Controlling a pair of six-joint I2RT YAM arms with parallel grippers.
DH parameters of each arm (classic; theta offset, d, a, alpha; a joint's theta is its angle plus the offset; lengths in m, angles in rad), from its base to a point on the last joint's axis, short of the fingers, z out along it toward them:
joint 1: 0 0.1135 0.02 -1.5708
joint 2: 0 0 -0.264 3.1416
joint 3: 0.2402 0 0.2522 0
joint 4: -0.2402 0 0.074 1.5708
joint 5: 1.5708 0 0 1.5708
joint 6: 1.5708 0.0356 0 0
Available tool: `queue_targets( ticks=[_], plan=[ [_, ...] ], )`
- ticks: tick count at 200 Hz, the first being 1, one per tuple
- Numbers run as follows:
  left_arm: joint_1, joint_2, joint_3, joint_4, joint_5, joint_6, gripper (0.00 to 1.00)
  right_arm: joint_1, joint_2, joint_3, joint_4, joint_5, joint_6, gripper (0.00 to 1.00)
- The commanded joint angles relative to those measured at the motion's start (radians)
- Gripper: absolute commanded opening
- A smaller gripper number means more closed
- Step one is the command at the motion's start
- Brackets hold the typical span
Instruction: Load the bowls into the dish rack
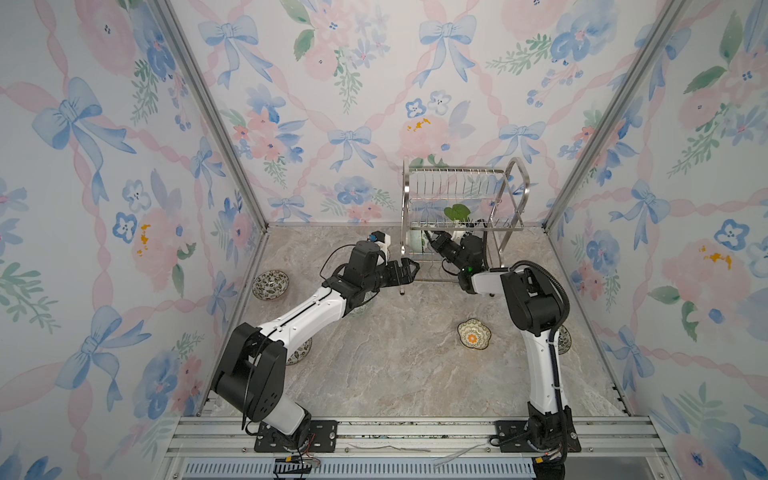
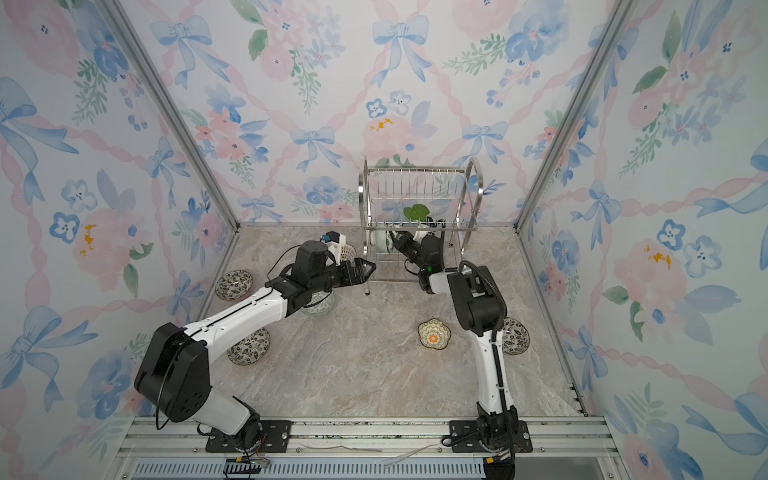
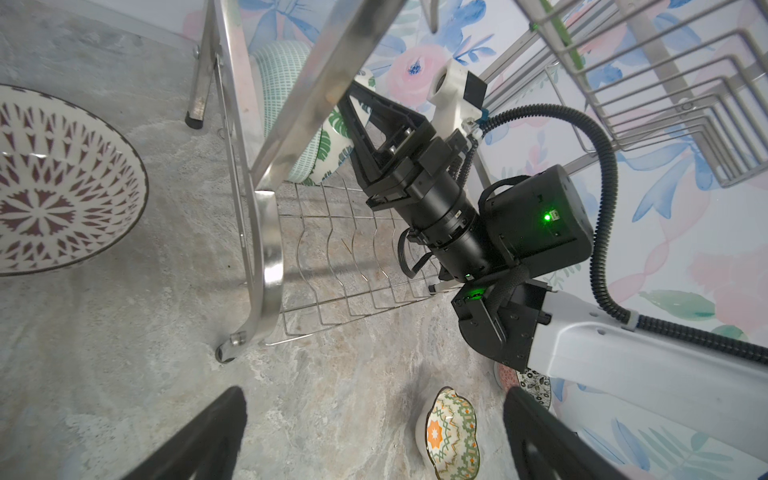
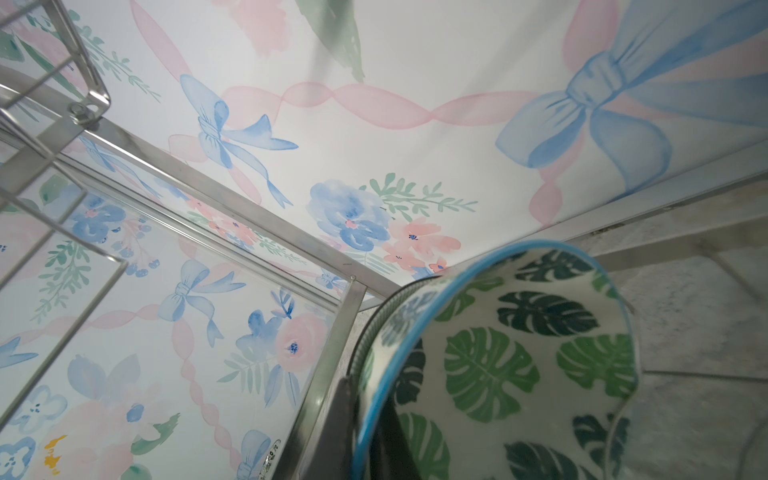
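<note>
So the right gripper is reached into the lower tier of the dish rack, clamped on the rim of the leaf bowl. The bowl is up on edge, right beside a mint bowl standing at the rack's left end. I can't tell from any view whether the leaf bowl's bottom edge is actually down in a wire slot yet.

My take on doing this bit well: don't let go until the rim sits between 2 dividers and the bowl leans on its own. Tilt it the same way as the mint one so they nest instead of clacking together. Then open up and back out straight along the arm's own line, since the upper tier is just above the wrist and the frame tube is close by.

The left gripper is spread wide, holding nothing, hovering just beside the rack's front left leg. I'd send it for the brown bowl next to it. About 6 bowls are out on the table, including the scalloped bowl.
</note>
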Motion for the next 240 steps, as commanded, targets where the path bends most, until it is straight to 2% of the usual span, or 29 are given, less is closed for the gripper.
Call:
queue_targets(
  ticks=[1,64,155,240],
  plan=[
    [0.002,-0.027,-0.019,0.008,-0.006,0.004,0.98,-0.012,-0.051,-0.021,-0.109,-0.016,-0.089,0.0],
    [0.0,-0.033,-0.035,0.015,-0.006,0.0,0.98,-0.008,-0.064,-0.029,-0.176,-0.026,-0.14,0.0],
    [0.0,-0.034,-0.039,0.015,-0.007,0.003,0.98,-0.004,-0.062,-0.019,-0.195,-0.039,-0.146,0.1],
    [-0.003,-0.03,-0.042,0.019,-0.003,-0.002,0.98,-0.004,-0.074,-0.019,-0.192,-0.046,-0.145,0.23]
  ],
)
